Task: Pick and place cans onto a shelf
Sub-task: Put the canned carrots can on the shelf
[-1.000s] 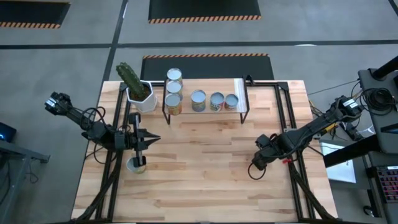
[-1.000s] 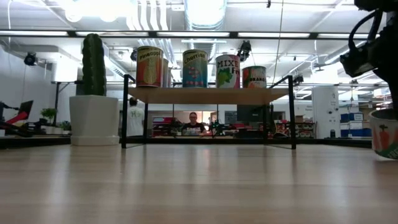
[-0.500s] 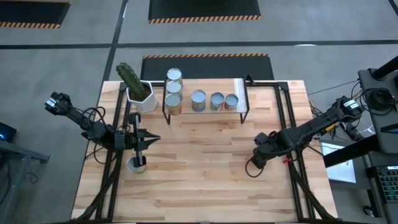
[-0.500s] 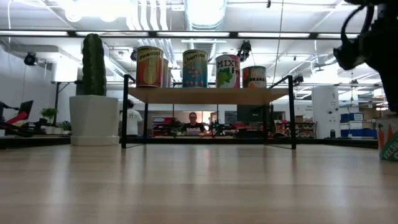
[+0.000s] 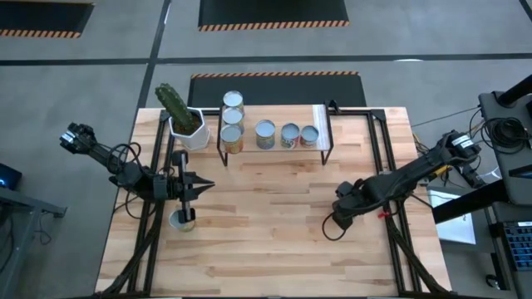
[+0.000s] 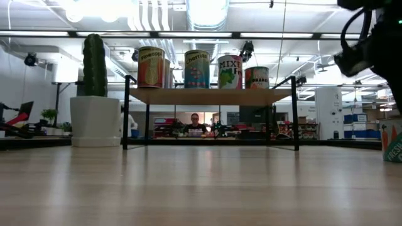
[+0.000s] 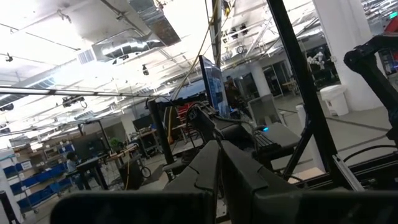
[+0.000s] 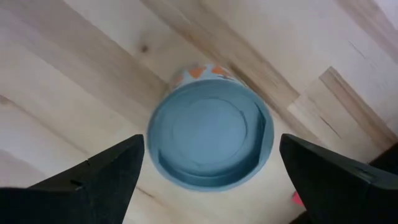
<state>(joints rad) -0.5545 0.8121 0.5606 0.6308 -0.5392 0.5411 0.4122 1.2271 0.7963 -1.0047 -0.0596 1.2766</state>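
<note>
1. Cans, small round tins with silver-grey tops and coloured labels (image 5: 264,133), stand in a row on the shelf, a low rack with a light wooden top board and a thin black wire frame (image 5: 319,116). The high view shows six tops there, three of them bunched at the end nearest the cactus.
2. Seen level across the table, the front tins on the shelf carry red, blue, white and green labels.
3. One more can with a blue-grey round top and an orange-marked label (image 8: 210,142) stands on the pale wooden plank table (image 5: 266,249), well out in front of the shelf's white-strip end.
4. My right gripper (image 5: 339,218) hangs directly above that can, pointing down. Its two dark fingers (image 8: 93,180) are spread wide, one to either side of the tin's rim, and I cannot see them touching it.
5. The same can shows at the edge of the low view (image 6: 393,147), upright on the table, with my right arm above it.
6. My left gripper (image 5: 198,187) is out in front of the shelf's other end, fingers pressed together on nothing.
7. Another silver-topped can with a pale label (image 5: 181,220) stands on the table just beside my left gripper, on the side away from the shelf.
8. A green cactus in a white pot (image 5: 187,124) stands just beside the shelf's end.
</note>
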